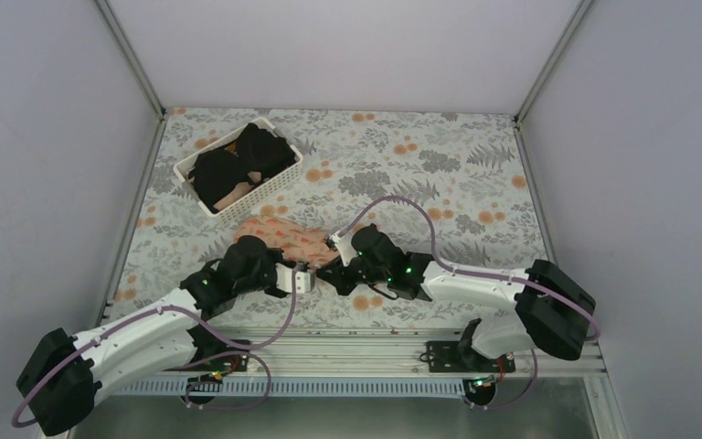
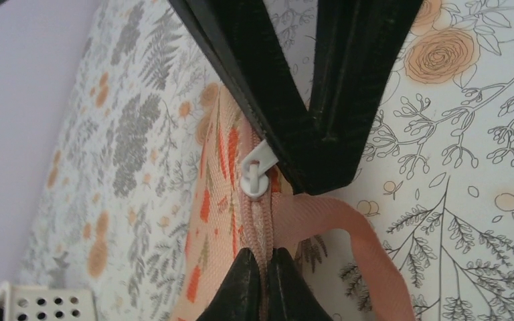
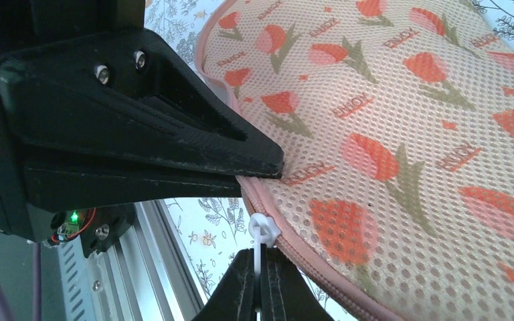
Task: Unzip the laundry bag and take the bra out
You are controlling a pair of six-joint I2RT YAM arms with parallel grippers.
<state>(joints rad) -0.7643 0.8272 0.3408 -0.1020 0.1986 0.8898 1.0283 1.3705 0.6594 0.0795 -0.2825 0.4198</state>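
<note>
The pink flower-print laundry bag [image 1: 283, 238] is held up off the table at its near right end by my two grippers. Its zip shows closed along the near edge. My left gripper [image 2: 264, 267] is shut on the bag's zip seam, just below the white zip slider [image 2: 254, 180]. My right gripper [image 3: 262, 266] is shut on the white zip pull [image 3: 262, 231] at the bag's rim [image 3: 408, 134]. In the top view the left gripper [image 1: 303, 264] and the right gripper [image 1: 336, 277] meet tip to tip at the bag's near right end. A pink ribbon loop [image 2: 368, 247] hangs from that end. The bra is hidden.
A white slatted basket [image 1: 279, 178] with black clothes [image 1: 238, 160] and a scrap of pale peach cloth stands at the back left, just beyond the bag. The aluminium rail [image 3: 154, 267] at the table's near edge lies close under the grippers. Walls enclose the table.
</note>
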